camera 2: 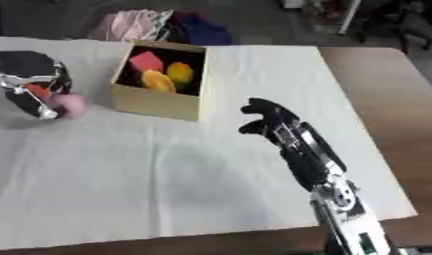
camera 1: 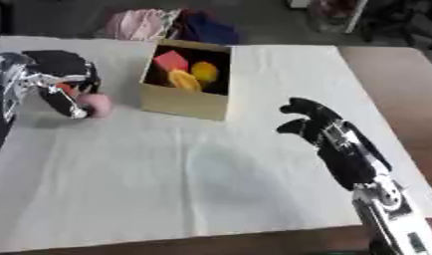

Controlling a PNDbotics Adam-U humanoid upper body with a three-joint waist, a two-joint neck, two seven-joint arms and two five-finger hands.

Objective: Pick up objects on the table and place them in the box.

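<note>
a: which step are you on?

b: my left robot hand [camera 1: 62, 82] has its fingers curled round a pink ball [camera 1: 96, 104] at the left of the white cloth [camera 1: 211, 184] on the table [camera 1: 393, 89], just beside the box [camera 1: 186, 102].

a: and next?

b: i judge it needs a lift, a carry right over the box rim, then a release.

a: the other hand?

b: my right robot hand [camera 1: 328, 134] hangs empty, fingers bent.

a: count?

b: one ball out, one box, three things inside it: one red, two yellow-orange.
</note>
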